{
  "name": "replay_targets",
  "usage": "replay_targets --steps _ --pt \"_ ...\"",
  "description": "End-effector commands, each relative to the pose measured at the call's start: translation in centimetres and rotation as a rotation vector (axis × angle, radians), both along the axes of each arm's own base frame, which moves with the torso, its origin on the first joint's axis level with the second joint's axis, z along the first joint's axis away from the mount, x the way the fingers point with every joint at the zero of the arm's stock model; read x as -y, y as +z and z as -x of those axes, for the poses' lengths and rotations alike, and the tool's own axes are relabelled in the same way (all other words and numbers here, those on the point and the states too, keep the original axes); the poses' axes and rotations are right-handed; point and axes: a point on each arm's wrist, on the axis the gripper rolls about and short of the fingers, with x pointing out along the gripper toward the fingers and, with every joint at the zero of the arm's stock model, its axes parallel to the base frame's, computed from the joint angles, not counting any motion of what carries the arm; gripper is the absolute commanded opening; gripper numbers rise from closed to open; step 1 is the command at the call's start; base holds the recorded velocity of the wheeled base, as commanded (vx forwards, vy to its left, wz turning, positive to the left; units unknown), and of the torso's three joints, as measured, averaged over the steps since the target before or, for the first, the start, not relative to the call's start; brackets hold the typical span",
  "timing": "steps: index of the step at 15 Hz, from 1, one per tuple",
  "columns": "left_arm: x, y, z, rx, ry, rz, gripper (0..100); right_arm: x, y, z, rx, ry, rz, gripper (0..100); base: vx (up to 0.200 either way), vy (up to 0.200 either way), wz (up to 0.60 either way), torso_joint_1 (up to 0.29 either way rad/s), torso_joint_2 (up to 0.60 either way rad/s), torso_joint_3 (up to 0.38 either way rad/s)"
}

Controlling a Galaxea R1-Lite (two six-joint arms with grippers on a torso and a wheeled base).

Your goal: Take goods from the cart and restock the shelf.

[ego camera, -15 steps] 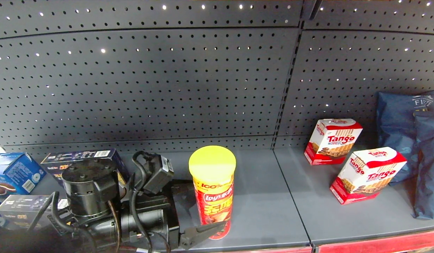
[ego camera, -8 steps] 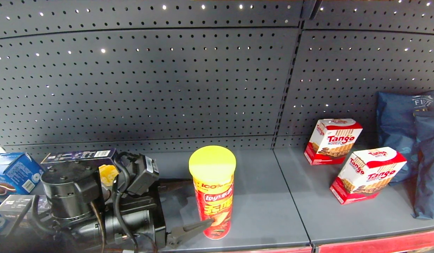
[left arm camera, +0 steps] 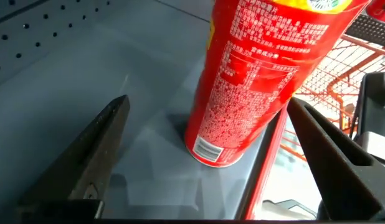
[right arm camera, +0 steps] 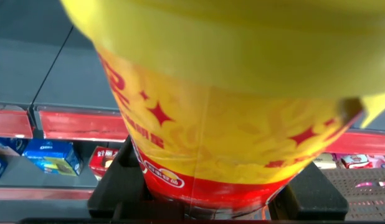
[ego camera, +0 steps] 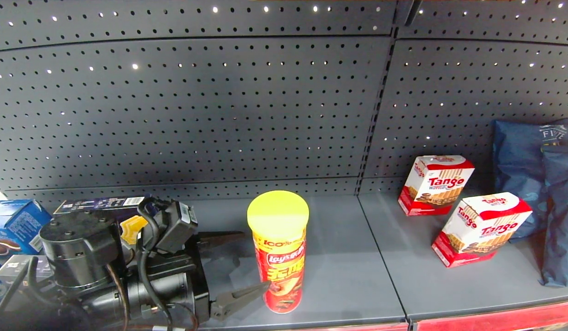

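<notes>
Across the lower half of the head view, the grey shelf (ego camera: 339,276) carried mixed stock, with dark blue bags (ego camera: 532,174) at far right. Lower left, the left hand (ego camera: 255,260) lay low over the shelf, spread wide, its tips just beside the red chip can (ego camera: 281,257). The can stood upright at lower centre near the front edge, apparently placed to face shoppers. Close up in the right wrist view, the right hand (right arm camera: 205,199) clamped a yellow can (right arm camera: 230,124), likely the next to be shelved. Two wafer boxes (ego camera: 481,227) sat right of centre.

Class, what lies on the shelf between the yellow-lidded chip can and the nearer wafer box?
Only bare grey shelf, crossed by the seam between two panels, separates the chip can from the wafer box; the head view shows it.
</notes>
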Motion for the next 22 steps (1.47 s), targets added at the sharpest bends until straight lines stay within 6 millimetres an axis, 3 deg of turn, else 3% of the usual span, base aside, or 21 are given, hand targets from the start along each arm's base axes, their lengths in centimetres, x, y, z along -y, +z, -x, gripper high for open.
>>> replay_targets --steps 1,18,22 --pt "-0.03 0.03 -0.07 0.001 0.009 0.000 100 0.02 -0.17 0.10 0.003 -0.001 0.001 0 0.000 0.000 0.00 0.000 0.00 0.000" --pt "-0.62 -0.12 -0.46 -0.004 0.052 -0.005 100 0.01 -0.22 0.05 -0.001 0.003 0.000 0 0.000 0.000 0.00 0.000 0.00 0.000" --pt "-0.94 0.77 0.12 0.031 0.055 0.010 100 0.01 -0.26 0.06 -0.001 0.003 0.000 0 0.000 0.000 0.00 0.000 0.00 0.000"
